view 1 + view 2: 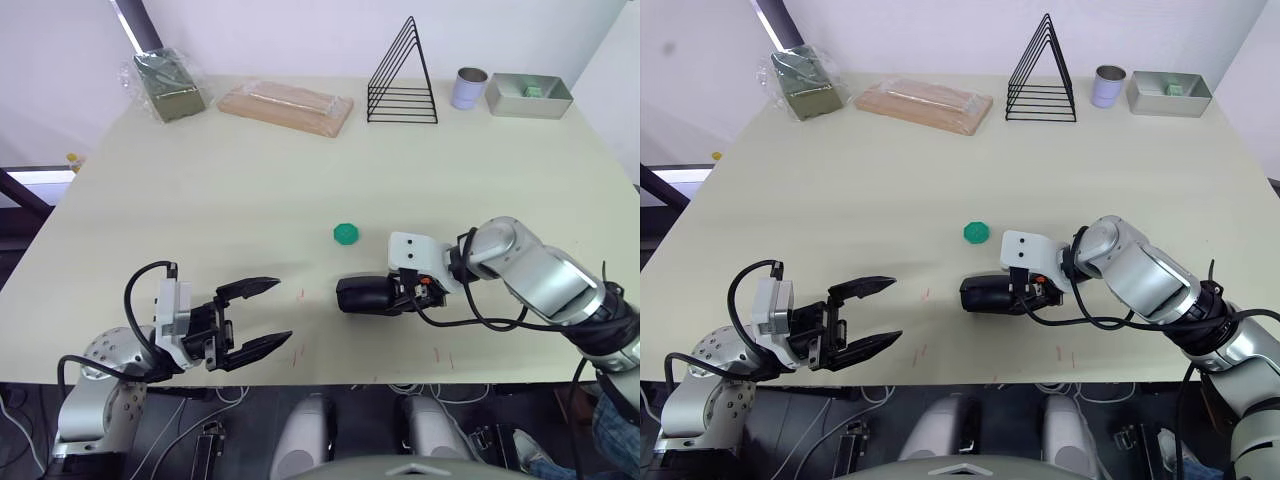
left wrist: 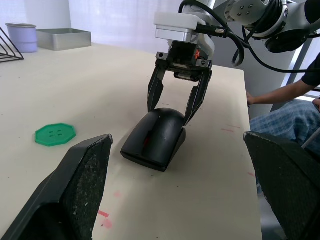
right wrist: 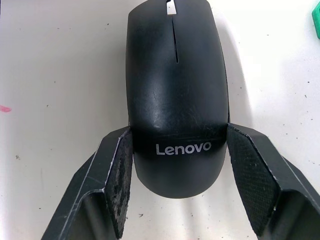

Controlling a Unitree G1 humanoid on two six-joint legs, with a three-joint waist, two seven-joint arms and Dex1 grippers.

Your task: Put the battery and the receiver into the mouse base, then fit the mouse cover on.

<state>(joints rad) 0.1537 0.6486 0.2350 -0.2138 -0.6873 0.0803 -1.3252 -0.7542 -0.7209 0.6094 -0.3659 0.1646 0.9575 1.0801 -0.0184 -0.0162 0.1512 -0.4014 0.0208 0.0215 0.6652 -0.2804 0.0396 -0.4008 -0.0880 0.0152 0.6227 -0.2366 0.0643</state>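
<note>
**Seating the mouse cover: grip and handling notes**

Straddling the logo end of the mouse cover (image 3: pixel 176 95), the right gripper (image 3: pixel 176 165) has one pad against each flank; whether it is clamping or only touching cannot be confirmed. The cover lies on the mouse base (image 2: pixel 150 150), near the front middle of the table (image 1: pixel 300 180). The left wrist view shows a trace of red beneath the cover, so full seating is doubtful. The left gripper (image 1: pixel 262 318) hovers well apart, fingers spread, holding nothing.

Judgement: the shell is light, rigid plastic with a smooth, slippery curved top. Hold it by the side walls at the wide rear, where the pads sit flat. Press evenly; thin clips may snap under skewed force
</note>
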